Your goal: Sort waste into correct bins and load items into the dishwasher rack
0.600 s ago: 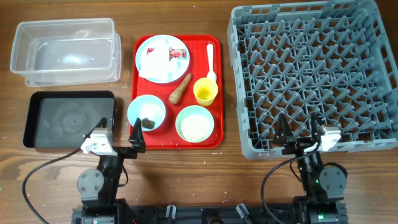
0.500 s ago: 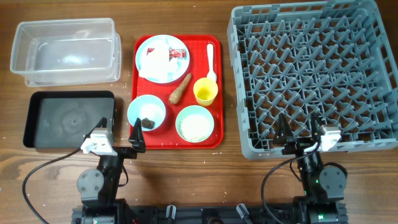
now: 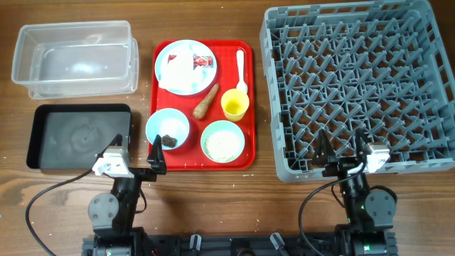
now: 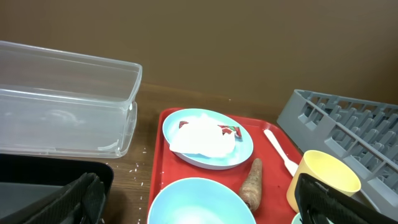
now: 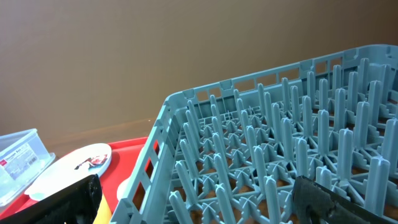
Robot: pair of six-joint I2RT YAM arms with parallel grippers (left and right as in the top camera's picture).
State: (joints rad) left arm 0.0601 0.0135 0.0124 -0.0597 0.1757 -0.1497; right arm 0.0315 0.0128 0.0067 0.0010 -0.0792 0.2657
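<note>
Left jaws stand wide and empty, well above the worktop [image 3: 213, 203]. A bowl [image 4: 186, 191] sits just ahead between them, with the plate [image 4: 244, 148] holding paper [image 4: 199, 138] and wrapper [image 4: 231, 131] beyond. Right jaws, also wide and empty, face the rack [image 5: 261, 155] just ahead.

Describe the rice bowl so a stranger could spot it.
On the red tray left of the grey rack, two light-blue bowls sit along the near edge. Take the right bowl, below the yellow cup: it holds white rice, its neighbour a dark scrap.
</note>
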